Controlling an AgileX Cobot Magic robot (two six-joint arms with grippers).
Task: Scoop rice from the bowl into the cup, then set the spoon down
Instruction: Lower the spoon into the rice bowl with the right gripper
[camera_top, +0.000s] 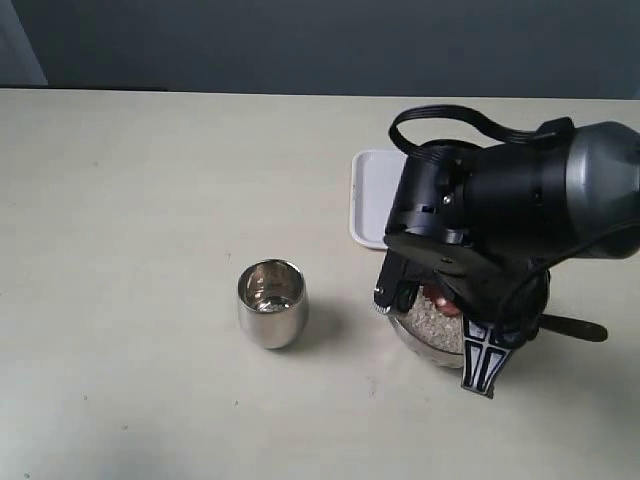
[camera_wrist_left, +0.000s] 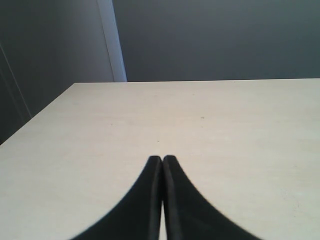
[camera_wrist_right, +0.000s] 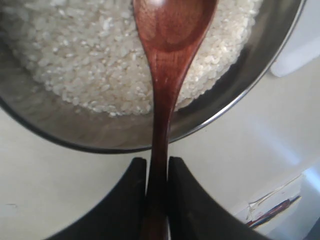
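spoon pinched by right gripper above rice.

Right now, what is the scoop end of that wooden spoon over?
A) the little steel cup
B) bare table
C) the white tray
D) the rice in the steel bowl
D: the right wrist view shows the spoon, gripped by its handle in the right gripper, with its scoop over the rice inside the bowl; the cup stands apart from the bowl.
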